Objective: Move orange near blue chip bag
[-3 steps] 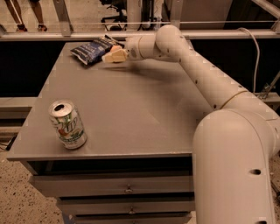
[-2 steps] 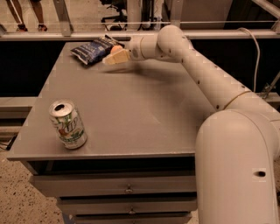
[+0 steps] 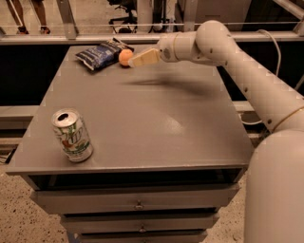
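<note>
The orange point(image 3: 125, 57) rests on the grey table point(image 3: 142, 118) at its far edge, touching the right end of the blue chip bag point(image 3: 101, 53). The bag lies flat at the far left of the tabletop. My gripper point(image 3: 138, 60) hovers just right of the orange, a little above the table. It is open and holds nothing. The white arm reaches in from the right.
A green-and-white soda can point(image 3: 72, 135) stands upright near the table's front left corner. Drawers point(image 3: 137, 205) run below the front edge. A railing point(image 3: 66, 19) and an office chair point(image 3: 124, 9) lie beyond the table's far edge.
The gripper had covered the orange beside the bag. It has drawn back to the right and up, leaving the orange on the table by the bag.
</note>
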Controlling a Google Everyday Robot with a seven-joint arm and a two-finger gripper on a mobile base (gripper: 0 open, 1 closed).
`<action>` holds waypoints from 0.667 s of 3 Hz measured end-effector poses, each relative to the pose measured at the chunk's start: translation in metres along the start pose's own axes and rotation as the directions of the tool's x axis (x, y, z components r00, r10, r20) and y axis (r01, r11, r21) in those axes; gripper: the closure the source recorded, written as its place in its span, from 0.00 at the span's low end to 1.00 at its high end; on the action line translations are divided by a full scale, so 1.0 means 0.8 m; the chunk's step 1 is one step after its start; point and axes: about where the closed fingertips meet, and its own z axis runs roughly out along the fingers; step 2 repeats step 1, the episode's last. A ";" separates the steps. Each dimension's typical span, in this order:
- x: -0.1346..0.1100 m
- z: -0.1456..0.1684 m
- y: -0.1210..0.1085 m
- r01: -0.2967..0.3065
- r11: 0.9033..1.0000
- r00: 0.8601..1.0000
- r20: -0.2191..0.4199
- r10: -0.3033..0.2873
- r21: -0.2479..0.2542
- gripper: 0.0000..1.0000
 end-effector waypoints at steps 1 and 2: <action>-0.003 -0.083 -0.014 0.023 1.000 0.999 0.039 -0.022 -0.012 0.00; -0.003 -0.083 -0.014 0.023 1.000 0.999 0.039 -0.022 -0.012 0.00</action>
